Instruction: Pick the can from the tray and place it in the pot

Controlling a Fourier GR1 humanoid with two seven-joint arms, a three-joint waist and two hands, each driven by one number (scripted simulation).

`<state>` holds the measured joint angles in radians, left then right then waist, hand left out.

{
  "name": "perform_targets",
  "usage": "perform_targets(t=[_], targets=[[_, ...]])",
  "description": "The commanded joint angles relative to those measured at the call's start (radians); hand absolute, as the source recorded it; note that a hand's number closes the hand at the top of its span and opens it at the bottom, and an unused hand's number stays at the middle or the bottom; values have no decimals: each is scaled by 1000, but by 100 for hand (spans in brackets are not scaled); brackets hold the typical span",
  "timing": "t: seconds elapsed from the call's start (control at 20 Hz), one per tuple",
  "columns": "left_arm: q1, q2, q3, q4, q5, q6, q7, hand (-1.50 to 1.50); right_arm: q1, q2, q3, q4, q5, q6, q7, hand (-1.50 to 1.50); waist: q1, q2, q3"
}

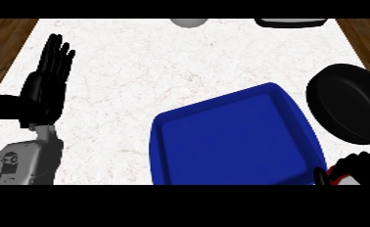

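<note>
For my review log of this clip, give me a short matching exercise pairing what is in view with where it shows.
Things:
1. blue tray
2. black pot
3. left hand
4. right hand

Places:
A. left side, open, fingers up
B. right edge, beside the tray
C. lower right corner, curled round something red and white
D. centre right of the counter

Pairs: 1-D, 2-B, 3-A, 4-C

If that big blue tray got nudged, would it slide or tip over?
Probably slide: the blue tray looks wide, shallow and flat on the smooth white counter. It looks stiff, so likely no flexing. With nothing visible inside, it may be fairly light.
</note>
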<state>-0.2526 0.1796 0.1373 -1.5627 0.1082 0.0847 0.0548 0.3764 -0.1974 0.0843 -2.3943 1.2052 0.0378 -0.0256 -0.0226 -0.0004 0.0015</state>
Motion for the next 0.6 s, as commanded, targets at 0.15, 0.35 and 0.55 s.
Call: perform_targets(t=[0.15,0.35,0.55], targets=[[17,26,32,22,35,-42,-19,0,-122,-75,-368,59,-384,123,-51,150,12,0,1],[-37,4,9,12,13,-3,12,0,-242,-165,-583,262,-592,155,-117,150,7,-1,2],[-11,-4,-4,22,9,-21,-21,0,-381,-331,-718,586,-723,190,-261,150,30,4,0]])
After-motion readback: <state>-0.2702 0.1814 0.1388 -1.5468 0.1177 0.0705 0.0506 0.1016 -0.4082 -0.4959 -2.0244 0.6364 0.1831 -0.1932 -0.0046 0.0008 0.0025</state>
